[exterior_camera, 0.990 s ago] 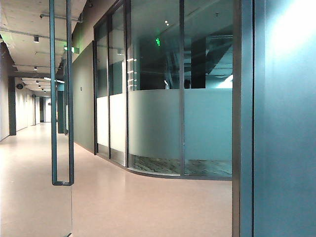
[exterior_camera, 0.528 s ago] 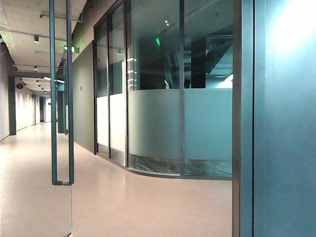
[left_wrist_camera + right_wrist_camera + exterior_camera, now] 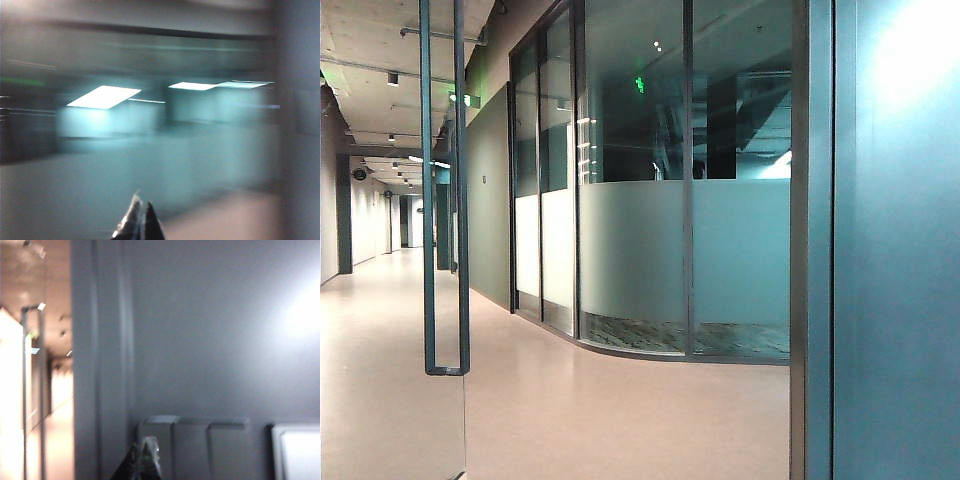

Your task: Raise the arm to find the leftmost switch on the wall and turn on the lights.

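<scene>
Right pincer (image 3: 145,452) before leftmost switch (image 3: 156,445)

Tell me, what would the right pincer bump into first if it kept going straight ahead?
Probably the leftmost switch on the grey wall. The right pincer, tips together, points right at that rocker. How far off it is stays unclear.
</scene>
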Controlling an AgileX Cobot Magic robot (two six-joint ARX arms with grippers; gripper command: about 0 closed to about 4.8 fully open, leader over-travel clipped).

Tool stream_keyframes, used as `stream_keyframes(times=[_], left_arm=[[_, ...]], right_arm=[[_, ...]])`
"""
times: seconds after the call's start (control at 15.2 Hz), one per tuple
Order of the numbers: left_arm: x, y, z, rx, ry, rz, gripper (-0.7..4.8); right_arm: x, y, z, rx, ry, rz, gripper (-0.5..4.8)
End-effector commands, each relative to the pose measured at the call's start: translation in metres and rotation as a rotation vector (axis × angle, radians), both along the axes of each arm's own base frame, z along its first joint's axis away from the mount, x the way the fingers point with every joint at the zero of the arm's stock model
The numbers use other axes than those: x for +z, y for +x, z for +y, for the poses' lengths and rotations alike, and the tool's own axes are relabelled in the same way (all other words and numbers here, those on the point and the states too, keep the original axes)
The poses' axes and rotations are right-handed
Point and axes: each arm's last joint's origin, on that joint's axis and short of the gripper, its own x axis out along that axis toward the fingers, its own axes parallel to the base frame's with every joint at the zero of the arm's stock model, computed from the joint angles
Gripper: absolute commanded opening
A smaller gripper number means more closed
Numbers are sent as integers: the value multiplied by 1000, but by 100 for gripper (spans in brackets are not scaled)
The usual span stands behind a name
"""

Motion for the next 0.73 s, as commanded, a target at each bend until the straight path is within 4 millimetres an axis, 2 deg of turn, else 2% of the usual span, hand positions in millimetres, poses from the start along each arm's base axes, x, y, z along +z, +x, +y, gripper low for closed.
stream_keyframes(times=[0.07, 0.26, 0.73], left_arm=[[1, -12, -7, -355, 145, 38, -6], [-1, -15, -9, -492, 212, 82, -5], [-1, -15, -9, -502, 200, 102, -5]], right_arm=[[-2, -1, 1, 40, -16, 38, -1], [-7, 2, 3, 114, -22, 103, -1], [-9, 5, 3, 120, -10, 117, -1]])
